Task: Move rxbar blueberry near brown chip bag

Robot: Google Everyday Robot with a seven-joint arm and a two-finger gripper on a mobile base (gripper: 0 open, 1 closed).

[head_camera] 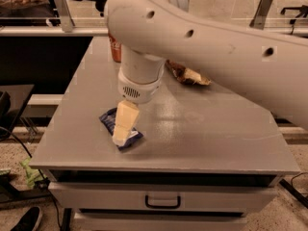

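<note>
The rxbar blueberry, a dark blue flat wrapper, lies on the grey table near its front left. My gripper has come down directly over the bar and covers its middle; only the bar's ends show. The brown chip bag lies further back, right of centre, partly hidden behind my white arm. The bar is well apart from the bag.
A red soda can stands at the back left of the table, mostly hidden by my arm. The table's front edge runs just below the bar, with a drawer handle under it. A shoe is on the floor at the left.
</note>
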